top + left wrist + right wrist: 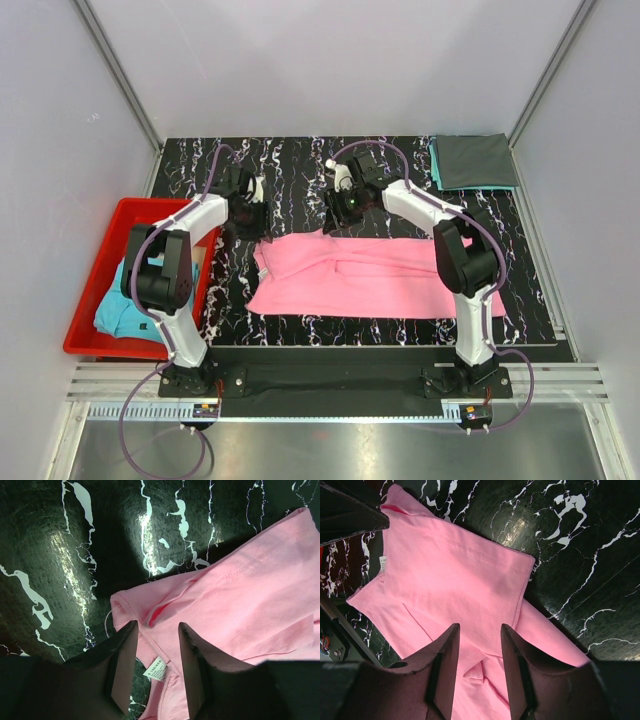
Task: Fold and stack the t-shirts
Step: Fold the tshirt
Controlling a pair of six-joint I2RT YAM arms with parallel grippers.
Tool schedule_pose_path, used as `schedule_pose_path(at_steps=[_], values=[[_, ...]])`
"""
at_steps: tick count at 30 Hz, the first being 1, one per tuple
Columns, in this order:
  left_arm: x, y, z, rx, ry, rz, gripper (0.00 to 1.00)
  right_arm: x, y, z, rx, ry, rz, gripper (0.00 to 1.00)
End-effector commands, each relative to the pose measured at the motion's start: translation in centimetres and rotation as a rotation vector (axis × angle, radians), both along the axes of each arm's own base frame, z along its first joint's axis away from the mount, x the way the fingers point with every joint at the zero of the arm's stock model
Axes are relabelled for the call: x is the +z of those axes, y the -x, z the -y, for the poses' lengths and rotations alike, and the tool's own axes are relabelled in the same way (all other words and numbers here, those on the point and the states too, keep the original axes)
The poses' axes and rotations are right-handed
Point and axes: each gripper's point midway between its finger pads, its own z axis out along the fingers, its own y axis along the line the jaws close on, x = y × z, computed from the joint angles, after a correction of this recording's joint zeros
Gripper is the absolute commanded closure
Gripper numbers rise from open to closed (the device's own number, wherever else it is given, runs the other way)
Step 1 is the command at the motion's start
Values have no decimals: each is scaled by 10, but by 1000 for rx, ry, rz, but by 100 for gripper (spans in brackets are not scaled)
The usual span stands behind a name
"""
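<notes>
Where L gripper [157, 625] hangs, pink t-shirt [240, 595] lies beneath.

Four t-shirts [380, 282], one red bin [92, 285], two arms [200, 214].

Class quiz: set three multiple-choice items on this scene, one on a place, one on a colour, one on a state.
1. Where on the table is the folded grey shirt?
A far right corner; B near left corner; C middle.
2. What colour is the spread-out shirt at the middle?
A teal; B pink; C grey.
3. How do the left pincer's jaws stand?
A shut on the grey shirt; B shut tight on nothing; C apart over cloth.

Key:
1 A, it lies by the far right edge.
2 B, it is plainly pink in all three views.
3 C, the spread-out shirt shows through the gap.
</notes>
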Motion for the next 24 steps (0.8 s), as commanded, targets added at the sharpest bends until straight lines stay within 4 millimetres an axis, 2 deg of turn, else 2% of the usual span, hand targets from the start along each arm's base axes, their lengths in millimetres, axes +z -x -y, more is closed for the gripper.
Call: schedule_pose_path(at_steps=[1,10,12,13,14,24], values=[[11,-20,1,-18,5,70,58,40,-5,-3,19,-53,83,55],[13,-26,7,-38,28,85,60,47,-2,-1,19,-57,99,55],[14,-26,9,-43,36,88,66,47,-2,-1,19,-55,102,55],[14,-26,9,-43,38,91,74,47,-2,0,18,-53,101,55],[14,-26,10,-44,39,91,77,46,-1,0,19,-51,99,55],[12,-21,14,-63,31,72,100,49,0,1,15,-54,106,55]])
